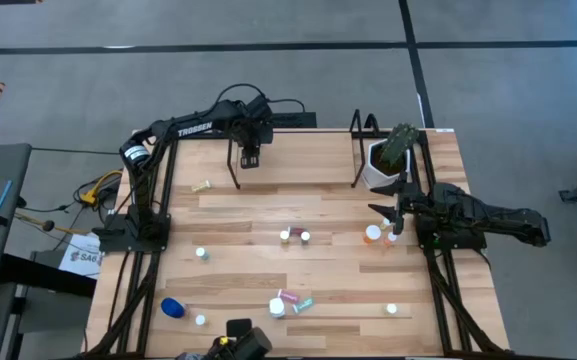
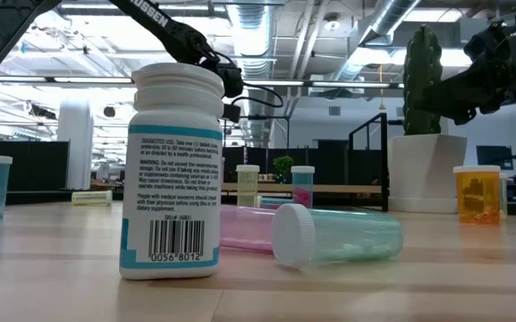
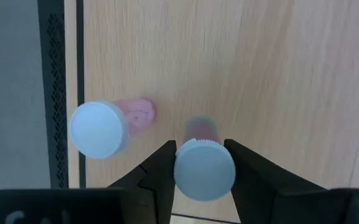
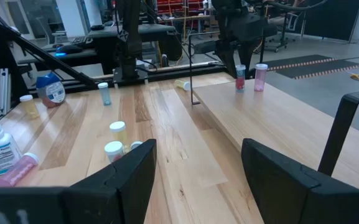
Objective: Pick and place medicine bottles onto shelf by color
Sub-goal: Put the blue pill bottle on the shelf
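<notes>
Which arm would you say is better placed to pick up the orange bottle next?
Right: the right gripper is open beside the orange bottle; the left gripper is over the shelf, shut on a white-capped bottle.

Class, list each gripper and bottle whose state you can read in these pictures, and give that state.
Left gripper: shut on held bottle, above the shelf.
Right gripper: open, empty.
White bottle: upright, capped.
Teal bottle: on its side, capped.
Table pink bottle: on its side.
Orange bottle: upright, capped.
Shelf pink bottle: upright, capped.
</notes>
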Action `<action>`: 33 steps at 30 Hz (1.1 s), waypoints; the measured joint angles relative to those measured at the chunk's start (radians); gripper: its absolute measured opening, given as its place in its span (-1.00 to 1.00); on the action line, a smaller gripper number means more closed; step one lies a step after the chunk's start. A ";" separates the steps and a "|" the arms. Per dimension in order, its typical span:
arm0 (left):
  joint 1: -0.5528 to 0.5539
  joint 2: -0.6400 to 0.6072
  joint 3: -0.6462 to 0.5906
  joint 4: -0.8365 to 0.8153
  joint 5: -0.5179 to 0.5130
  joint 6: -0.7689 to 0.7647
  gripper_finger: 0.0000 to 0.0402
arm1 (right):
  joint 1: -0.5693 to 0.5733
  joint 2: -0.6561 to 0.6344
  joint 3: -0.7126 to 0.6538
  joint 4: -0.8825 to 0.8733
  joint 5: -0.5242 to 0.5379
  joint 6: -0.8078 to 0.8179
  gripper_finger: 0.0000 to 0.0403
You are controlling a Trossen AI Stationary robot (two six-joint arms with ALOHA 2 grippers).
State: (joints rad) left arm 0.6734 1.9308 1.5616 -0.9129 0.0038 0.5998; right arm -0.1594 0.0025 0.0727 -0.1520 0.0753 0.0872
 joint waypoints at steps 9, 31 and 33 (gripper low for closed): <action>0.006 0.000 0.000 0.016 0.014 -0.027 -0.19 | 0.000 0.000 0.000 0.000 0.000 0.000 0.29; -0.020 -0.118 0.000 -0.005 0.012 -0.143 -0.03 | 0.000 0.000 0.000 0.000 0.000 0.000 0.29; -0.032 -0.133 0.000 -0.005 0.012 -0.164 -0.03 | 0.000 0.000 0.000 0.000 0.000 0.000 0.29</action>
State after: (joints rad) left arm 0.6413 1.7977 1.5616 -0.9176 0.0158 0.4361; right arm -0.1596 0.0025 0.0727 -0.1520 0.0753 0.0872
